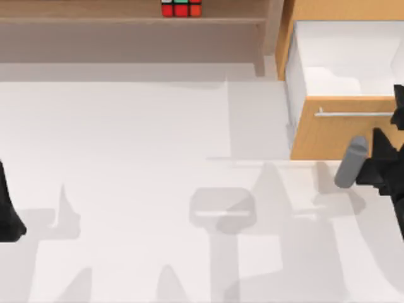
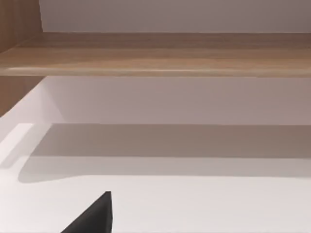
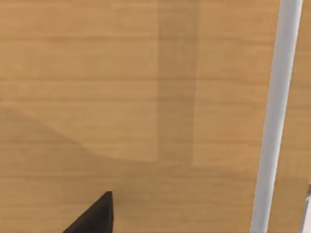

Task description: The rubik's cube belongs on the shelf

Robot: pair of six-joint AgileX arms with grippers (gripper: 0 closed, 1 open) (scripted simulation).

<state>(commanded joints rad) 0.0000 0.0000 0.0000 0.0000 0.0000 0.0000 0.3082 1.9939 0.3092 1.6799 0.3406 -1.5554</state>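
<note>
The small multicoloured rubik's cube sits on the long light-brown wooden shelf at the desk's far edge; placement looks complete. Both arms stand at the side edges, finger state indeterminable; next: stay clear.

Light was even and bright; soft grey shadows fell across the white table, toward six o'clock.

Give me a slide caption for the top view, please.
Rubik's cube sits on the wooden shelf; drawer cabinet stands open at right.
</note>
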